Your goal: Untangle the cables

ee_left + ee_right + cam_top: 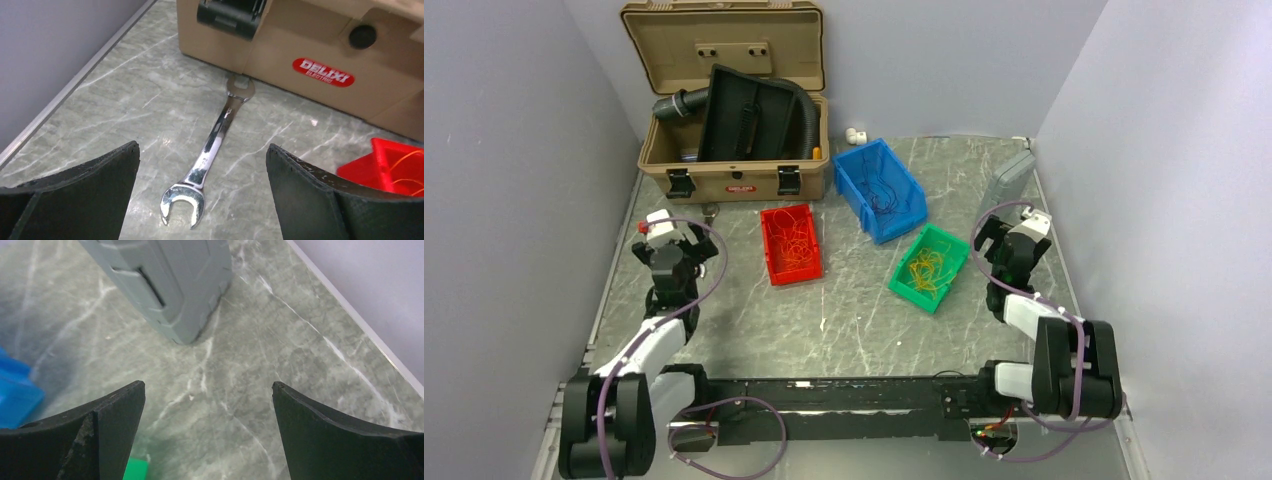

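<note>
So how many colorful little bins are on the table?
3. The red bin sits left of the middle, the blue bin is behind it to the right, and the green bin is in front of the blue one, farthest right. None seems hidden.

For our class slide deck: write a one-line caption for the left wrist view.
Open left claw hovers above a wrench whose far end reaches the tan case.

an open tan toolbox [734, 165] sits far left, a black corrugated hose [809, 115] inside. a steel wrench [210, 150] lies just near it. red bin [794, 277], blue bin [899, 228] and green bin [914, 297] stand mid-table; a grey case [1012, 180] lies far right.
</note>
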